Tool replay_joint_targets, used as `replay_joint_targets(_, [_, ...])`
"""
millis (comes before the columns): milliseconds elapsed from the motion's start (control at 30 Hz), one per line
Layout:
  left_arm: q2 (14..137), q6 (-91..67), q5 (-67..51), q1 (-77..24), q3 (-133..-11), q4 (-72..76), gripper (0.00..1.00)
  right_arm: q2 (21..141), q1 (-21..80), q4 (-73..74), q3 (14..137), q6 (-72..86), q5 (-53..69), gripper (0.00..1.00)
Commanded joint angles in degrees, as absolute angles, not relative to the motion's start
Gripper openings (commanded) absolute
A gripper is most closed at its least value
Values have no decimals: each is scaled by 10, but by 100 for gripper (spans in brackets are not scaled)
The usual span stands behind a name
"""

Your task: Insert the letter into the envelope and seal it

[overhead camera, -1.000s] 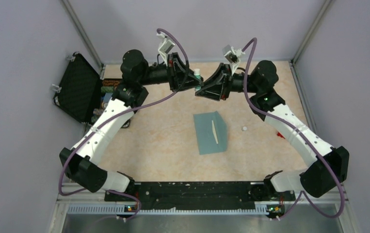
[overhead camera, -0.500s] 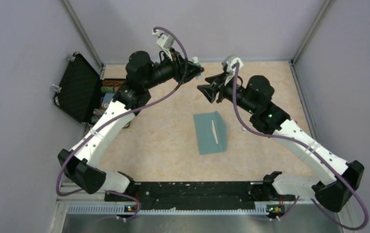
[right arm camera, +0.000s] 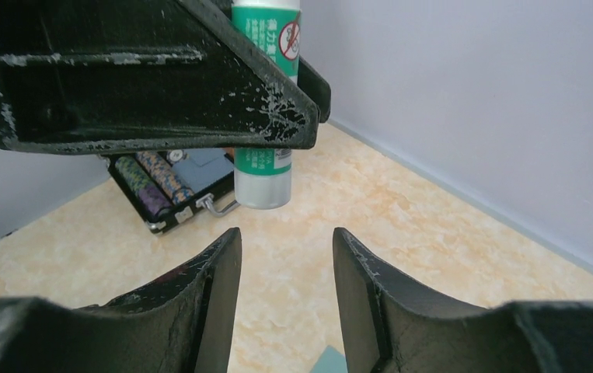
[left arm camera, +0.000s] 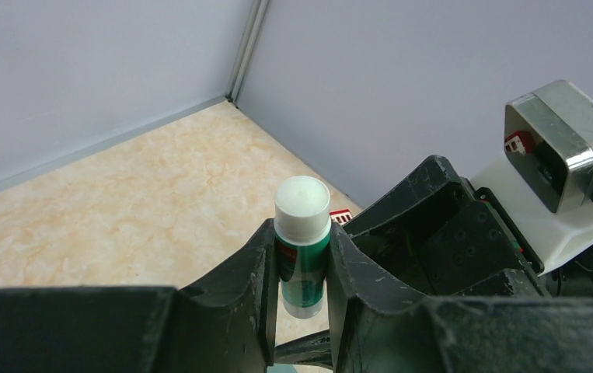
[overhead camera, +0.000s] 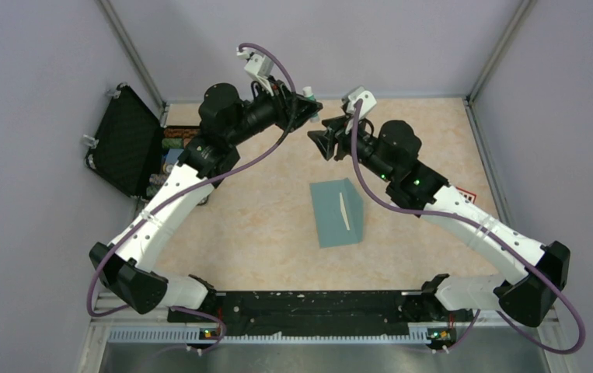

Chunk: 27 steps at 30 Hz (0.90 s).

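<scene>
The left gripper (left arm camera: 302,242) clamps a green glue stick (left arm camera: 301,203), while the right gripper (right arm camera: 285,239) gapes open just beside it.

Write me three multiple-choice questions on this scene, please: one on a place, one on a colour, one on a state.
1. Where is the envelope? A) in a case B) flat on the table between the arms C) against the wall
2. What colour is the body of the glue stick? A) green B) red C) yellow
3. How is the left tool? A) open, empty B) shut on the glue stick C) pressing the envelope
Answers: B, it lies mid-table in the top view; A, both wrist views show green; B, it clamps the stick.
</scene>
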State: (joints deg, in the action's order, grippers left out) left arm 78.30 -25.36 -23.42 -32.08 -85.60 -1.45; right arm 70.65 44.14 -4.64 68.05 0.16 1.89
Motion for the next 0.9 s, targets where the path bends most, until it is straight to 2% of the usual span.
replay_joint_targets(0, [765,-255,-230,-322,-853,7,0,688,451,-106,710,10,20,47])
replay_joint_targets(300, [772,-265,-245,-322,-855,9,0,691,452,-139,708,4,53,45])
replay_joint_targets(467, [774,-266,-245,-322,-855,10,0,696,452,-130,715,8,44,36])
replay_joint_targets(600, [773,-265,-245,-323,-852,11,0,703,452,-124,722,18,25,21])
replay_joint_targets(633, [774,-265,-245,-322,-850,12,0,703,452,-127,723,20,23,20])
replay_joint_targets(700, [773,-266,-245,-322,-848,13,0,705,452,-132,724,21,20,21])
replay_joint_targets(800, [772,-266,-245,-322,-845,13,0,711,451,-128,736,26,19,34])
replay_joint_targets(867, [773,-266,-245,-323,-845,12,0,712,451,-129,739,27,22,38])
